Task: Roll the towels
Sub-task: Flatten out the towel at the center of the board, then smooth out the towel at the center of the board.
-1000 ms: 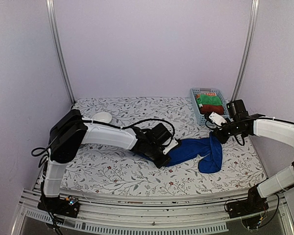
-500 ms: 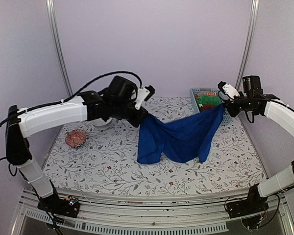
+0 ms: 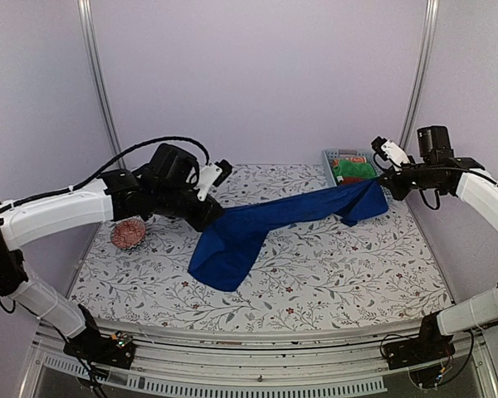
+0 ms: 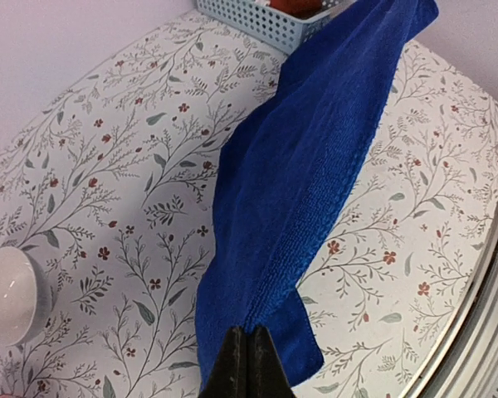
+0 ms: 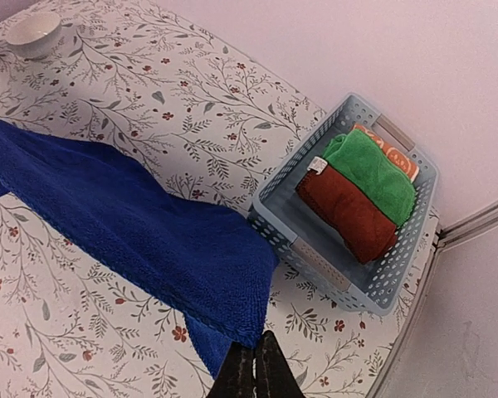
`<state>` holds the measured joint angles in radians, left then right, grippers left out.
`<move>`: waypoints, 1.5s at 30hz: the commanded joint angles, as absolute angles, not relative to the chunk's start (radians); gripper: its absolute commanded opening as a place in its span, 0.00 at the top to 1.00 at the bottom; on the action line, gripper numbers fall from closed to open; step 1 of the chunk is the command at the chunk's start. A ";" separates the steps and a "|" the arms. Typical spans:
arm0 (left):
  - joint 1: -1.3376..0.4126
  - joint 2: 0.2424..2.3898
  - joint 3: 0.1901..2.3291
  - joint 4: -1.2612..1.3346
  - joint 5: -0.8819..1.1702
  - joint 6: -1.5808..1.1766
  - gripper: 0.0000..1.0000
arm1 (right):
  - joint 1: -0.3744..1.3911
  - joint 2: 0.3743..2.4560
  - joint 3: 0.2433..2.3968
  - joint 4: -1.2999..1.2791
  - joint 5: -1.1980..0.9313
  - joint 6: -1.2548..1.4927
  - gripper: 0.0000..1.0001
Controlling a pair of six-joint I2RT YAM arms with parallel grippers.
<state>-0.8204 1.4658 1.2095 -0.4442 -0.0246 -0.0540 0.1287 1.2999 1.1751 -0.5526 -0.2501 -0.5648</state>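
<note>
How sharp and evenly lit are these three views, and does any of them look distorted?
Top external: soft, even light, hardly any shadow under the blue towel; the frame poles slant inward. Left wrist: the towel's weave is sharp, no glare. Right wrist: the basket and dark red towel are crisp, shadows weak.

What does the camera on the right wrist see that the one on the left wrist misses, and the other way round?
Right wrist only: the right gripper pinching one end of the blue towel, and a clear look into the basket, where a green cloth, an orange patterned cloth and a dark red towel lie folded.
Left wrist only: the left gripper pinching the towel's other end, and the metal rail at the table's edge.
Both: the blue towel, the basket, a white bowl and the flowered table cover.
</note>
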 commanded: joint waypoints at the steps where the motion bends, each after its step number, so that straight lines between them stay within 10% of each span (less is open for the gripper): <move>1: -0.930 1.258 1.252 -0.474 -0.001 -0.022 1.00 | 0.127 1.098 1.192 -0.675 -0.361 -0.569 0.98; 14: -1.090 0.936 1.168 -0.422 0.000 -0.038 1.00 | 0.090 0.812 1.207 -0.998 -0.568 -0.838 0.98; 23: -0.654 1.431 1.161 -0.298 0.262 -0.137 1.00 | 0.091 1.249 1.073 -0.637 -0.357 -0.782 0.98; 28: -0.554 1.843 1.529 -0.464 0.107 -0.160 0.62 | 0.091 1.710 1.381 -0.555 -0.076 -0.641 0.69; 34: -0.574 1.771 1.537 -0.477 0.044 -0.194 0.50 | 0.090 1.658 1.433 -0.630 -0.174 -0.545 0.58; 45: -0.647 1.443 1.080 -0.506 0.242 -0.328 0.73 | 0.092 1.285 1.017 -0.837 -0.417 -0.775 0.58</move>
